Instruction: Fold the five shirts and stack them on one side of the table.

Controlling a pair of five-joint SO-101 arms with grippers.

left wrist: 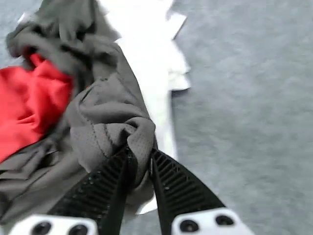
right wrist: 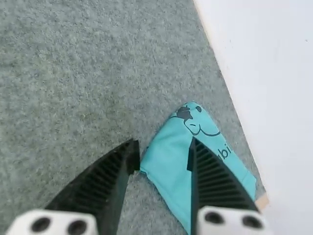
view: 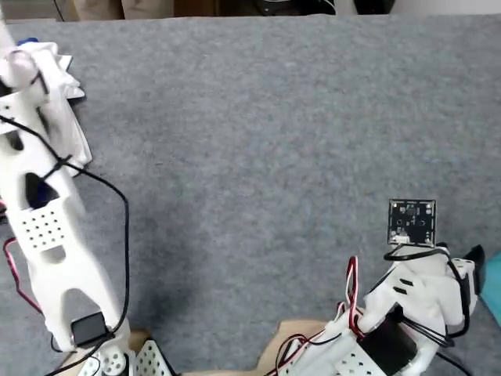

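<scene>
left jaws pinch the grey shirt [left wrist: 107, 112] at the surface's far-left corner; right jaws open over teal shirt [right wrist: 166, 154].

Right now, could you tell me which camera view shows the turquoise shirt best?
The right wrist view: the turquoise shirt lies on the grey mat, print visible, beneath the open right gripper. The high view catches a sliver of it at its right edge. The left wrist view faces the grey shirt instead.
</scene>
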